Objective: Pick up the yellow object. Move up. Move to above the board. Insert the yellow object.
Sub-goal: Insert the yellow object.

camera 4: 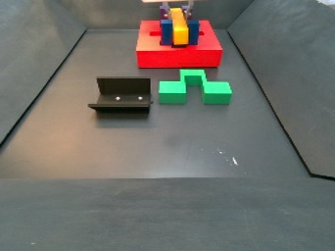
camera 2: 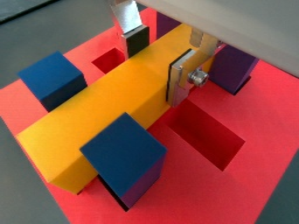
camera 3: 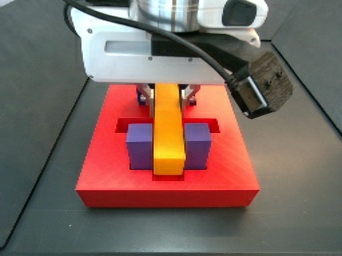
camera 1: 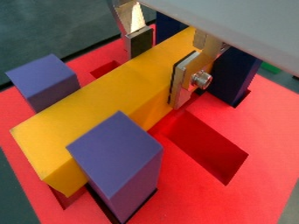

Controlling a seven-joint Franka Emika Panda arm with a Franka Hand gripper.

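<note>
The yellow object (camera 1: 105,105) is a long yellow-orange bar lying across the red board (camera 1: 251,122), low between the upright purple and blue blocks (camera 1: 117,157). It also shows in a wrist view (camera 2: 111,101) and in both side views (camera 3: 167,125) (camera 4: 178,29). My gripper (camera 1: 162,66) is right over the bar's far part. One finger (camera 1: 184,80) presses flat against the bar's near side and the second finger (camera 1: 139,42) stands at its far side. The jaws are closed on the bar. The gripper also shows in a wrist view (camera 2: 158,63) and a side view (camera 3: 166,96).
An open rectangular slot (camera 1: 211,149) lies in the board beside the bar. Off the board, a green stepped block (camera 4: 194,88) and the dark fixture (camera 4: 120,96) stand on the grey floor. Low walls ring the floor.
</note>
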